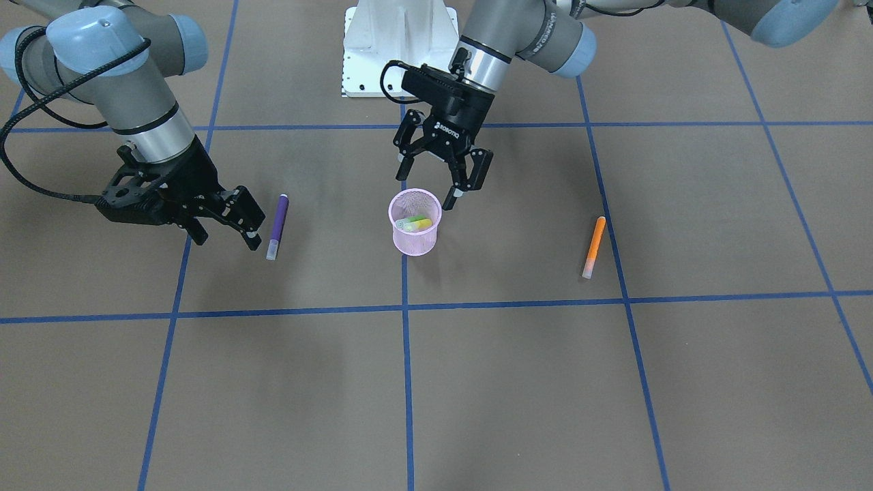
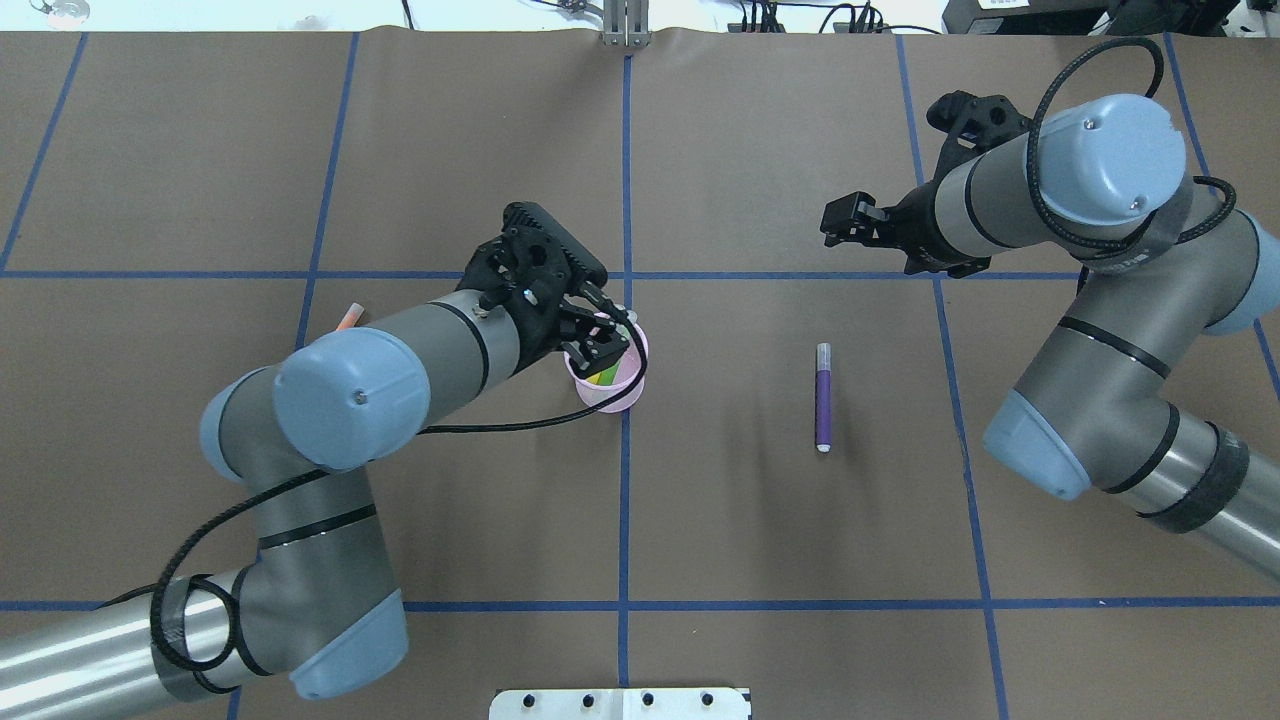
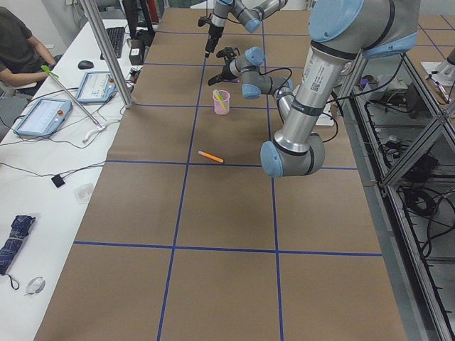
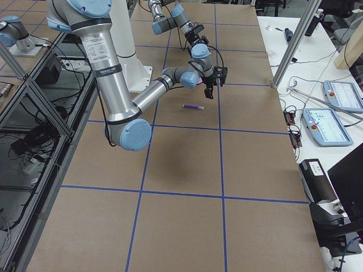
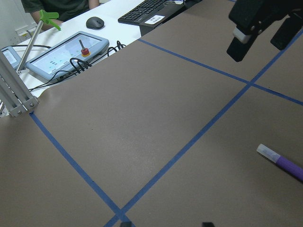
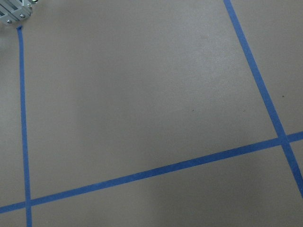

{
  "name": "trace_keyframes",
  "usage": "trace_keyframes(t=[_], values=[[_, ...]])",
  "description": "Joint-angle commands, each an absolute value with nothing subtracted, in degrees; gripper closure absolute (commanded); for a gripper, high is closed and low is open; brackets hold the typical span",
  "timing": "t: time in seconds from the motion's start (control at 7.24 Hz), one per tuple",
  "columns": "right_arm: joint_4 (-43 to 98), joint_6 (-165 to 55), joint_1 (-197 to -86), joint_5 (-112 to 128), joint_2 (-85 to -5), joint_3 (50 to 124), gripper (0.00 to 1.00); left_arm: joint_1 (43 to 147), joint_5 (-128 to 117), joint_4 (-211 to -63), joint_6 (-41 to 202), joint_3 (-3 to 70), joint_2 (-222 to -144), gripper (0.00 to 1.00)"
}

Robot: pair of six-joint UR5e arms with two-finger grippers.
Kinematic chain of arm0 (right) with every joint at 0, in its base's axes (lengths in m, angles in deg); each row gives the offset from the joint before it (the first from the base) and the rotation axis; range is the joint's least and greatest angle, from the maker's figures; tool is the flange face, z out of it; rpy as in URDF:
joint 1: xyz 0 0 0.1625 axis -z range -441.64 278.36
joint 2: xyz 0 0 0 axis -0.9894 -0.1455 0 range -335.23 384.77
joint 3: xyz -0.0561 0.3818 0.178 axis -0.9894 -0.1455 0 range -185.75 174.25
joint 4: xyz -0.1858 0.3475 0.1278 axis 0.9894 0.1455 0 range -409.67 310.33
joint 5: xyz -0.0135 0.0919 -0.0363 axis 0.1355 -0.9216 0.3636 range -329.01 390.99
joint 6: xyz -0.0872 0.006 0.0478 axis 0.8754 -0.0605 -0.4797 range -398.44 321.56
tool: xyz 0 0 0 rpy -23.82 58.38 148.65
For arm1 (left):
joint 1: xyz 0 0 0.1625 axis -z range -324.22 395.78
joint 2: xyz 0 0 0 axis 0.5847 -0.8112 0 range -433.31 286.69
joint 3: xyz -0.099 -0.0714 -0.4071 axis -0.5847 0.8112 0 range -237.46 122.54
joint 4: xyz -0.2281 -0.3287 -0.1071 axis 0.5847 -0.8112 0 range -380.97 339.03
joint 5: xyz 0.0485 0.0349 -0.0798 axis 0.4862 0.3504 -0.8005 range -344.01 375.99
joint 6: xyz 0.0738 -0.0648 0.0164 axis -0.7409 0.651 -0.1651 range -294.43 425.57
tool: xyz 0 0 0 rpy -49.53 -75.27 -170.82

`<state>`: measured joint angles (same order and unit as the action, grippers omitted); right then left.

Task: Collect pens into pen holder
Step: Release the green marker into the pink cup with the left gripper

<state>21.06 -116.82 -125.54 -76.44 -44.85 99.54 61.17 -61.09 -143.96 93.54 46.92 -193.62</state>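
The pink mesh pen holder (image 1: 415, 232) stands upright at the table's middle, with the green and yellow pens (image 1: 415, 223) inside; it also shows in the overhead view (image 2: 612, 385). My left gripper (image 1: 428, 183) hangs open and empty just above the holder's rim, and shows in the overhead view too (image 2: 600, 345). The purple pen (image 1: 277, 226) lies flat on the table (image 2: 823, 397). My right gripper (image 1: 227, 240) is open and empty, raised well above the table near the purple pen. The orange pen (image 1: 593, 247) lies alone on my left side, partly hidden by my left arm in the overhead view (image 2: 346, 318).
The table is brown paper with blue tape grid lines (image 1: 406, 307). The robot's white base (image 1: 399, 48) stands behind the holder. An operators' bench with tablets and a keyboard (image 3: 43, 114) runs along the far edge.
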Motion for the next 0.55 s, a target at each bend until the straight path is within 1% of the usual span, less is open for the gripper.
trace_keyframes(t=[0.0,0.14,0.28,0.41], values=[[14.9,-118.1,-121.4,-77.4,-44.8,97.0,0.02,66.1,-66.0,-143.2,96.6,54.3,-183.7,0.03],[18.8,-117.6,-119.4,-78.8,-44.2,96.9,0.09,67.9,-70.0,-143.3,98.3,55.9,-178.9,0.03],[22.8,-116.9,-120.9,-81.6,-42.4,97.0,0.11,69.4,-72.8,-143.6,98.5,57.0,-173.2,0.02],[24.8,-111.7,-123.8,-91.9,-41.8,93.9,0.12,69.4,-73.1,-143.4,100.7,60.5,-167.8,0.02]])
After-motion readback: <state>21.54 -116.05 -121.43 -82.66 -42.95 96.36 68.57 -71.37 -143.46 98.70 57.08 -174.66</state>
